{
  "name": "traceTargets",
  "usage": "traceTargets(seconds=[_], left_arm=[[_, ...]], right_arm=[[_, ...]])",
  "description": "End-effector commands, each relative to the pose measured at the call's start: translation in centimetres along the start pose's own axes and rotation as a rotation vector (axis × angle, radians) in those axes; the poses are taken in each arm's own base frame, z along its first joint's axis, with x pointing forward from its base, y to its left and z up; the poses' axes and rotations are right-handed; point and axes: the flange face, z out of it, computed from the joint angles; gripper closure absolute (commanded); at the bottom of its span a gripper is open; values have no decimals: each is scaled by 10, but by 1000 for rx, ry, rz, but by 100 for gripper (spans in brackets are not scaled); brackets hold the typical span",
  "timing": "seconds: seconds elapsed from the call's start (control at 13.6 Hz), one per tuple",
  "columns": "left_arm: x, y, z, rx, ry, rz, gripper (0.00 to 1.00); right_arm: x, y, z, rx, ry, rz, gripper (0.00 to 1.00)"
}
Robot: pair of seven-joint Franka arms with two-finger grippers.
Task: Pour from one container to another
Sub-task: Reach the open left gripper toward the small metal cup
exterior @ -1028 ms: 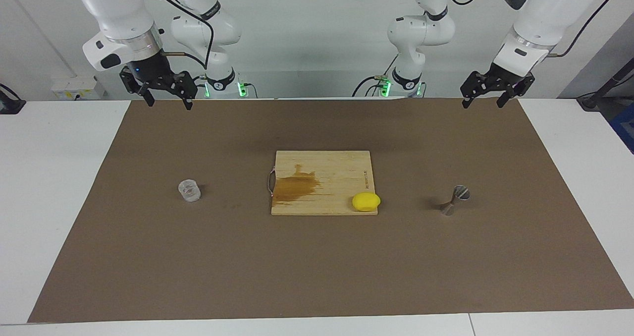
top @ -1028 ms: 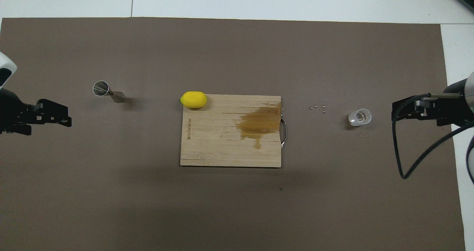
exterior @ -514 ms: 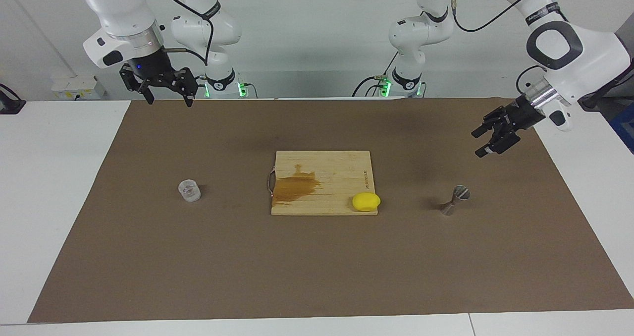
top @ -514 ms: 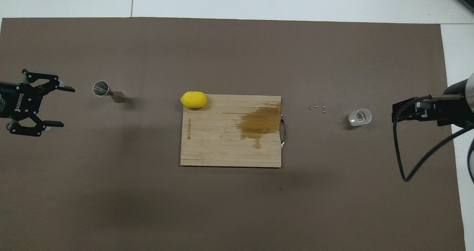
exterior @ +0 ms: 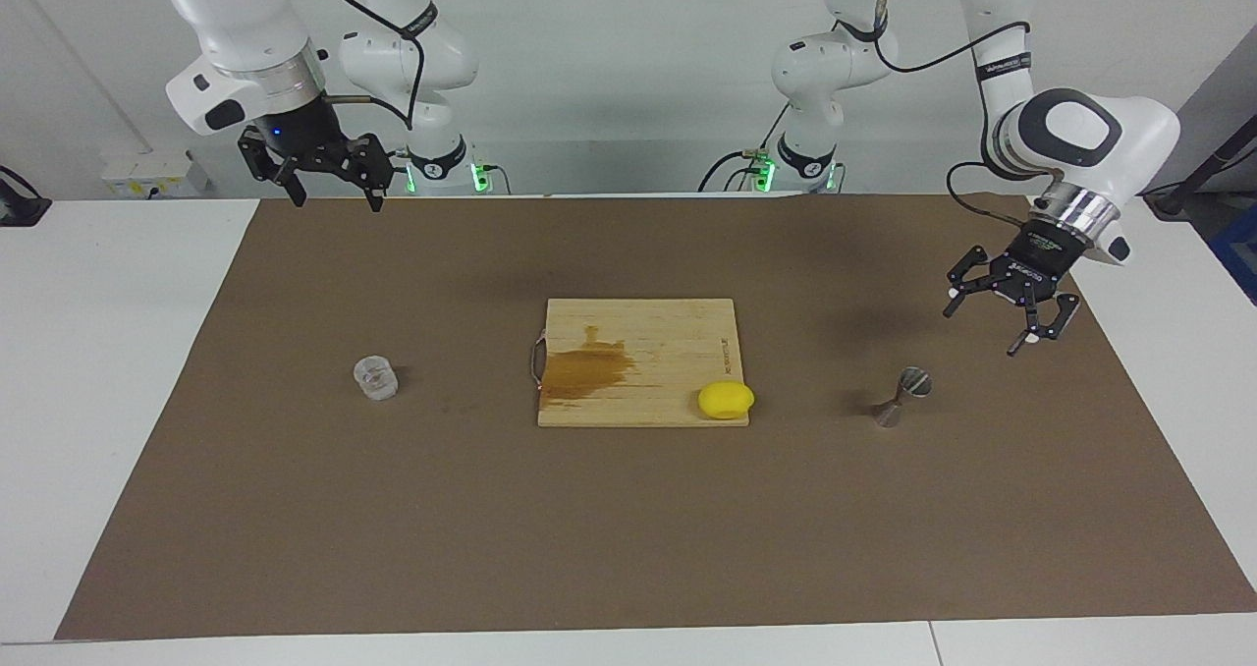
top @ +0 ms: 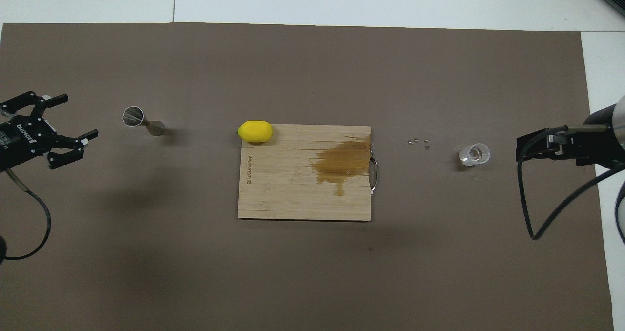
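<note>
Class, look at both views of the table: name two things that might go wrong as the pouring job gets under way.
1. The jigger is narrow-waisted and stands upright in both views; the open left tool, up in the air beside it, might knock it over when closing in.
2. The clear cup is small and see-through, so the open right tool, waiting high up, might grip it off-centre and spill.

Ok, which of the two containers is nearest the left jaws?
The steel jigger, hourglass-shaped, toward the left arm's end; the left gripper hangs open beside it. The clear cup sits past the board.
</note>
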Motion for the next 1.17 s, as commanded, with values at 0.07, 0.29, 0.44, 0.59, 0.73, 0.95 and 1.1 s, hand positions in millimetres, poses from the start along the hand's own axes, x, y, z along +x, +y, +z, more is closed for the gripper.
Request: traceTargets(seconds=[0.07,0.29,0.44,0.59,0.73,0.95,1.1], left_arm=[[28,-37,21,-76,-33,-226,0],[29,-48,36,6,-83,-171,0],[31,-51,42,41,-100,-131,0],[45,-50,51,46,-91,-123,0],[52,-48,56,34,-95,-151,0],[62,-50,68,6,-109,-181,0],[59,-48,72,-8,-123,-195,0]], right_arm=[[-6,3,-1,-19,-7,-26,0],[-8,3,-1,-18,-9,-24,0],[-8,3,-2,-17,-4,-23,0],[-8,3,-2,-17,-4,-23,0],[-7,2,-2,-17,-3,-21,0],[-7,2,-2,-17,-3,-23,0],[-8,2,-2,-17,-4,-24,0]])
